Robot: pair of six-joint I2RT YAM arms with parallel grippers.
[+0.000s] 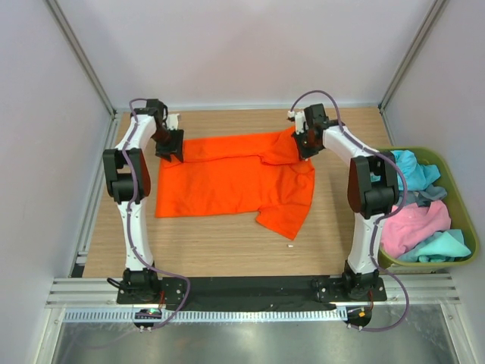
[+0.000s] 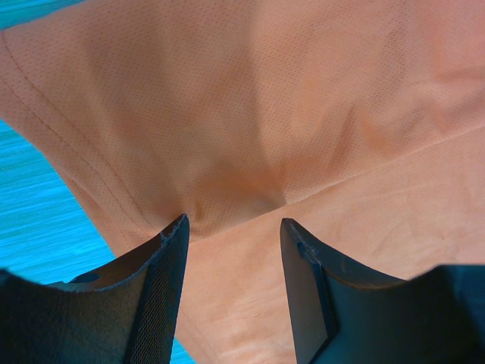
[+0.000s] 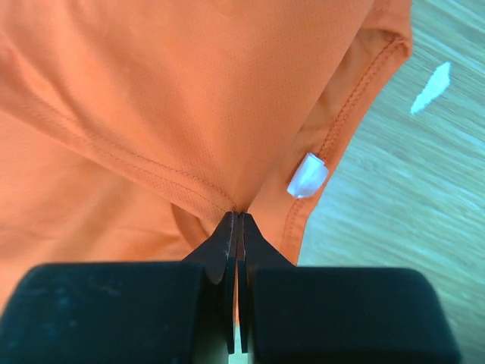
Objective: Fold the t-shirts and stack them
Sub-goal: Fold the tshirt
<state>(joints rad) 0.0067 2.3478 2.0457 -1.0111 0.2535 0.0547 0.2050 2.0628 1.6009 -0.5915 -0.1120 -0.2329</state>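
The bright orange t-shirt [image 1: 235,182] lies partly folded on the wooden table, one sleeve trailing toward the front right. My left gripper [image 1: 171,148] is at the shirt's far left corner. In the left wrist view it [image 2: 233,224] is open, its jaws spread over the orange cloth [image 2: 303,114] and not pinching it. My right gripper [image 1: 305,146] is at the far right corner. In the right wrist view it [image 3: 237,216] is shut on a hemmed fold of the orange t-shirt [image 3: 189,91], next to a white tag [image 3: 307,176].
An olive-green bin [image 1: 462,262] stands at the table's right edge, beside the right arm. It holds turquoise [image 1: 405,167], pink [image 1: 413,224] and grey [image 1: 432,193] t-shirts. A small white scrap [image 1: 289,245] lies on the table in front of the sleeve. Walls enclose the table.
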